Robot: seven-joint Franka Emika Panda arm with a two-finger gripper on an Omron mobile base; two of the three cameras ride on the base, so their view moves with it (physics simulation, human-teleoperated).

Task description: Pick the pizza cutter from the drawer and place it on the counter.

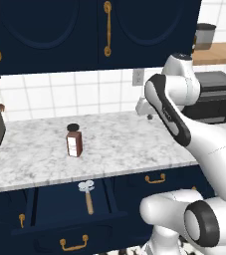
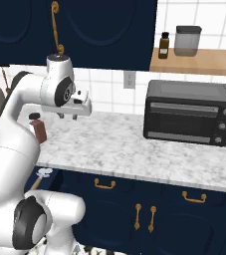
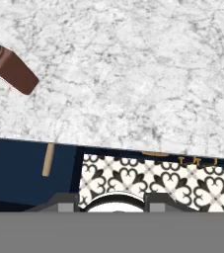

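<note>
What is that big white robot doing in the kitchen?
It is going to take the pizza cutter out of the drawer and put it on the counter. The drawer is open, and the cutter lies inside it, untouched. The robot's tool hangs above the counter, holding nothing, to the right of a brown bottle standing there. A black oven sits further along the counter.
</note>
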